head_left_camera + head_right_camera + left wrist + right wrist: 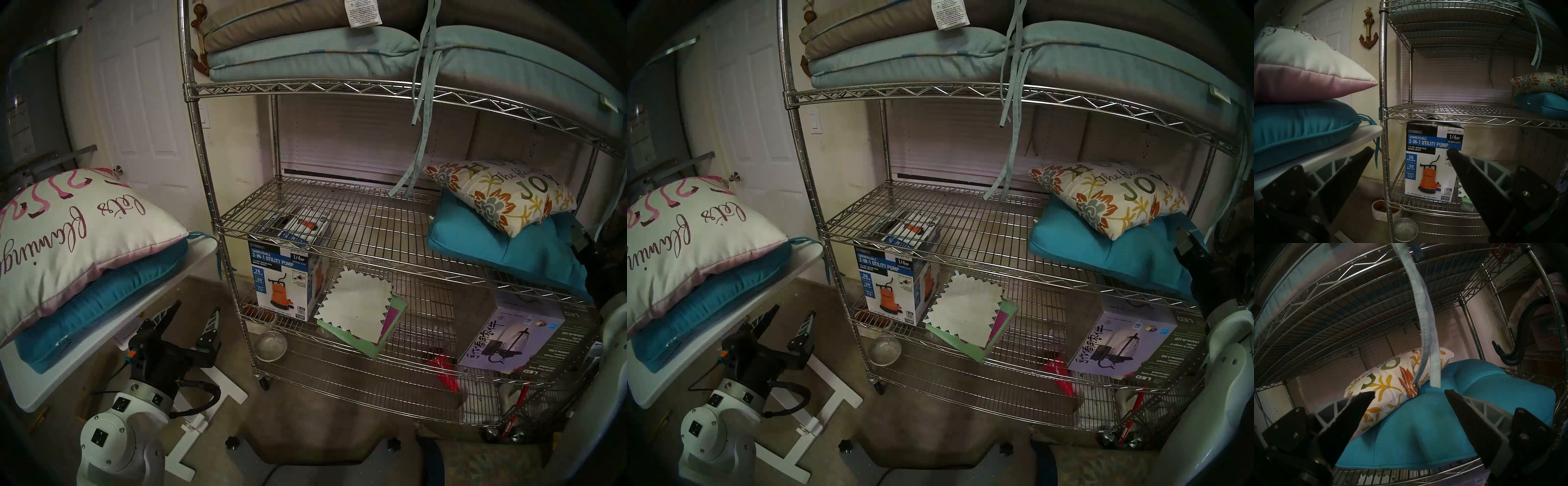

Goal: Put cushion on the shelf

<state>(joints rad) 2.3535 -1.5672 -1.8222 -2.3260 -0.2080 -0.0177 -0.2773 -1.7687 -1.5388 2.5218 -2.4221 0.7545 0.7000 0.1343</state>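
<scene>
Left claw wide and empty, level, just below the edge of the white worktop. Right claw wide too, holding nothing, facing the flowered pillow and blue pad already on the shelf.

Still to move: white lettered pillow stacked on a teal seat cushion on the worktop, beside the shelf's left post. Probably light, soft, squashy; likely to sag and fold if pinched at one corner. Fabric not slippery, nothing fragile. Best taken at the pointed near corner or along the seam edge, biting deep into the stuffing. Middle tier bare at left, with room there; dangling ties a possible snag.
</scene>
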